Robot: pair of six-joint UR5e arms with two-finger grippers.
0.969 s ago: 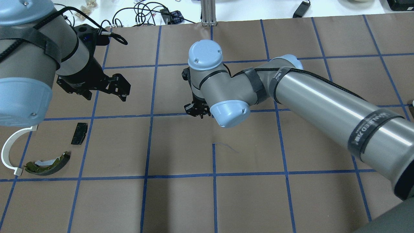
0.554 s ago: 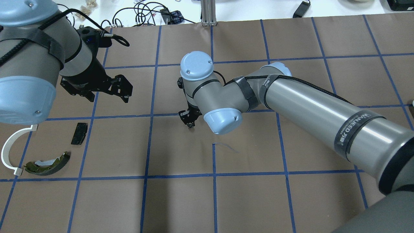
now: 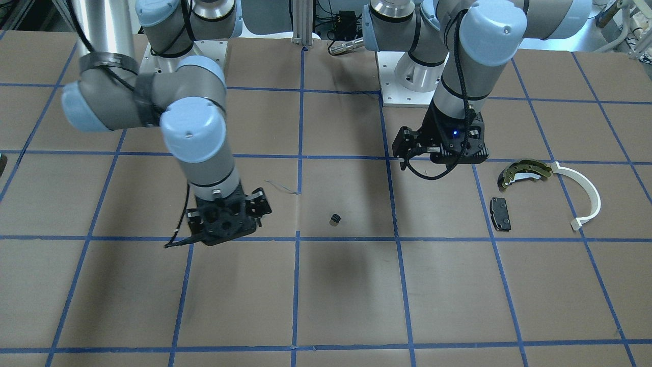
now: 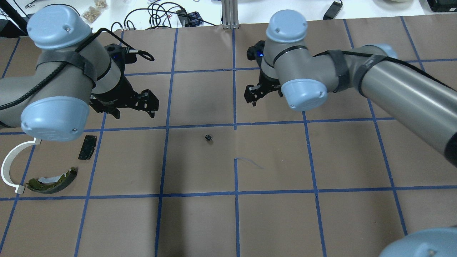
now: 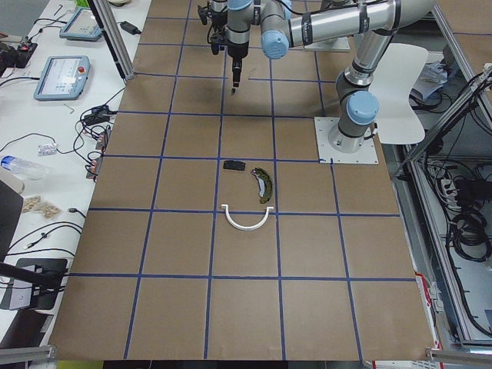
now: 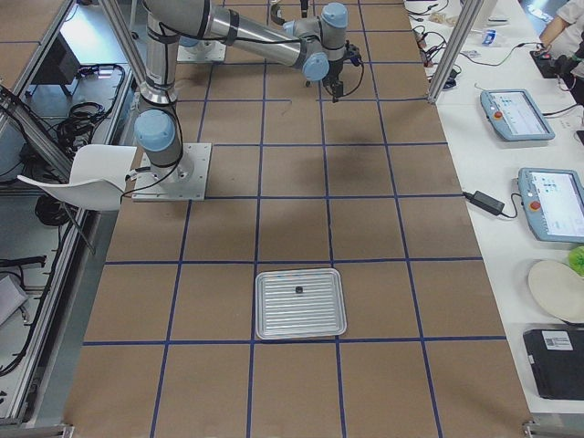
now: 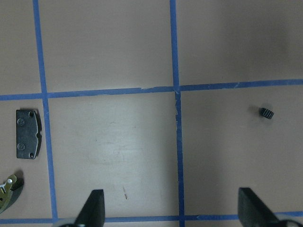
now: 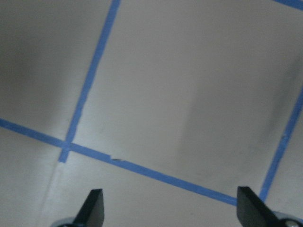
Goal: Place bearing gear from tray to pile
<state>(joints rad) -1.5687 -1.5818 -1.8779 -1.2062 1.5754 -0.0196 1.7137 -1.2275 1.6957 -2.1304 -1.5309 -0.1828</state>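
Black bearing gear [image 4: 209, 137] lies on the table [image 4: 200, 221], both left claw [image 7: 171, 203] and right claw [image 8: 170, 202] spread, empty.

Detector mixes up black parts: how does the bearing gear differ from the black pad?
Size: the bearing gear is far smaller than the black pad. Shape: gear roundish and toothed, pad flat and rectangular. Place: gear lies alone near the centre; pad sits by the olive shoe. Both are black and lie loose, unheld.

Black bearing gear [image 4: 209, 137] apart from pile [image 4: 57, 180]
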